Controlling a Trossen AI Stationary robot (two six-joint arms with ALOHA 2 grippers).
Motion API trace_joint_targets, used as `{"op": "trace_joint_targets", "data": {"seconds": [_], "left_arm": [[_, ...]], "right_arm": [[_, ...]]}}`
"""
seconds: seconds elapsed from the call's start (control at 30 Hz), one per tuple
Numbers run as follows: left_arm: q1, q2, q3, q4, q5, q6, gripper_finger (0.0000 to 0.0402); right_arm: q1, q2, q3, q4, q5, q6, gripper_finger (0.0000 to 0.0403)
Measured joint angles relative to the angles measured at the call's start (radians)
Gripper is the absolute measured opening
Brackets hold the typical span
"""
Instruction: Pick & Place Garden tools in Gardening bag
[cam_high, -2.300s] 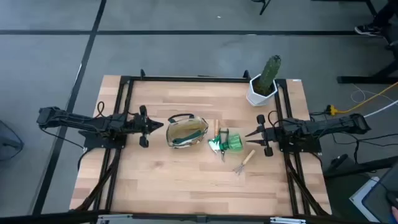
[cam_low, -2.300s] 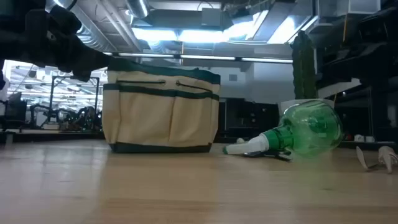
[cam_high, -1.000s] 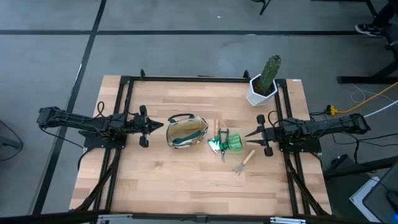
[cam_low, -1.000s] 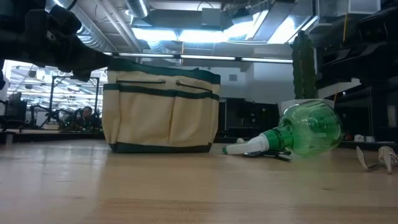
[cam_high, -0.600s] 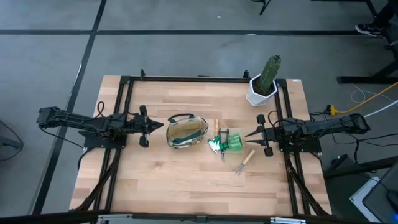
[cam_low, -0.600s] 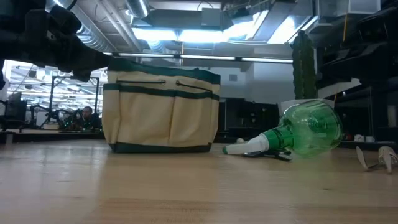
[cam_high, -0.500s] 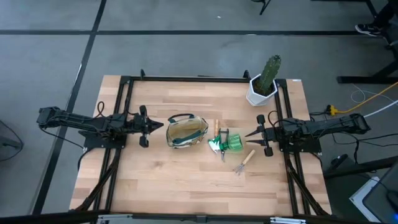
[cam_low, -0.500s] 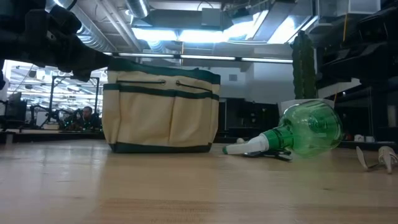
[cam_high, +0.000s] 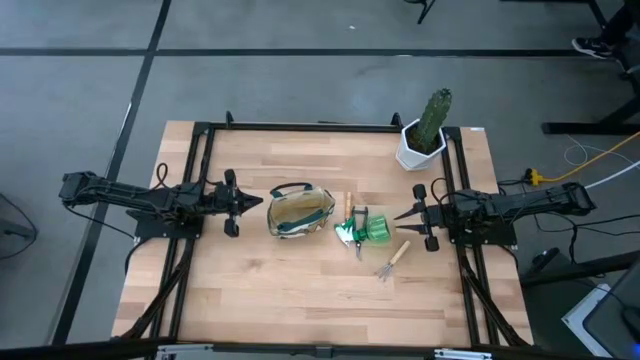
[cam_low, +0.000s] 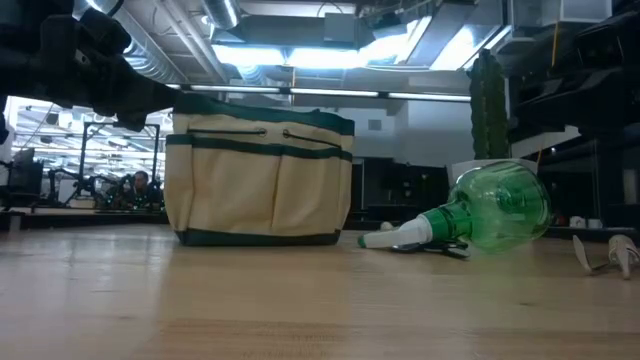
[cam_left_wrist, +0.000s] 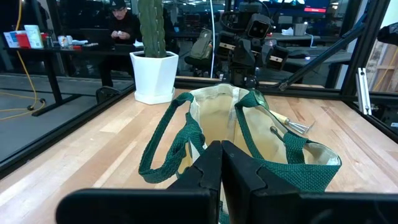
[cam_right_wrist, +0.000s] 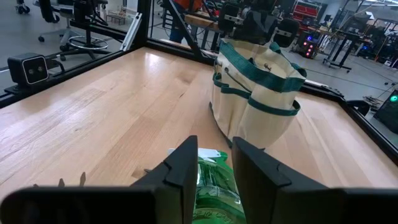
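The beige gardening bag (cam_high: 298, 211) with green trim stands upright on its base at the table's middle, mouth open. A green plastic bottle (cam_high: 376, 229) lies on its side to its right, with green-and-metal tools (cam_high: 350, 231) against it. The wooden-handled fork (cam_high: 392, 259) lies flat nearer the front. My left gripper (cam_high: 262, 203) is shut, level, just left of the bag's rim (cam_left_wrist: 205, 99). My right gripper (cam_high: 399, 214) is open, level, just right of the bottle (cam_right_wrist: 213, 186).
A cactus in a white faceted pot (cam_high: 422, 140) stands at the far right corner. Black frame rails (cam_high: 200, 160) run along the table's left, right and far sides. Bare wood lies in front of the bag (cam_high: 300, 290). A person shows beyond the table (cam_left_wrist: 121, 25).
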Motion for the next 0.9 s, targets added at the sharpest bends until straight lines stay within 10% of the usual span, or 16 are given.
{"op": "trace_joint_targets", "data": {"seconds": [0.9], "left_arm": [[0.000, 0.000, 0.000, 0.000, 0.000, 0.000, 0.0004]], "right_arm": [[0.000, 0.000, 0.000, 0.090, -0.160, 0.360, 0.0100]]}}
